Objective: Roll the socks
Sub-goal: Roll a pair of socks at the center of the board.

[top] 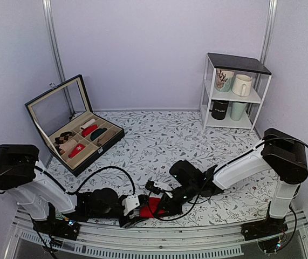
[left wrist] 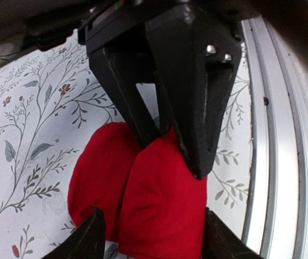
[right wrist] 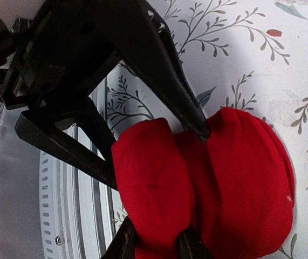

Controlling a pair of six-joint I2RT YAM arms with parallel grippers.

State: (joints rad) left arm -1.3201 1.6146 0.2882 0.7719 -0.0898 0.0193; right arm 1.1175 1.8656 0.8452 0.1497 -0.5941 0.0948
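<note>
Arms: 2, namely left arm [top: 40, 189] and right arm [top: 240, 167].
Tools: 2, namely left tool [left wrist: 156, 243] and right tool [right wrist: 156, 245].
Socks [top: 152, 206]: 1 red bundle, showing 2 lobes in the wrist views.
Table [top: 159, 140]: 1.
Box [top: 101, 152]: 1, with 1 hinged lid.
Rolls [top: 90, 130] in box: at least 6; the exact count cannot be told.
Shelf [top: 238, 63]: 1, with 3 levels.
Mugs [top: 241, 84]: 4, with 2 on the middle level and 2 on the bottom level (1 patterned, 1 white, 1 black, 1 pale green).
</note>
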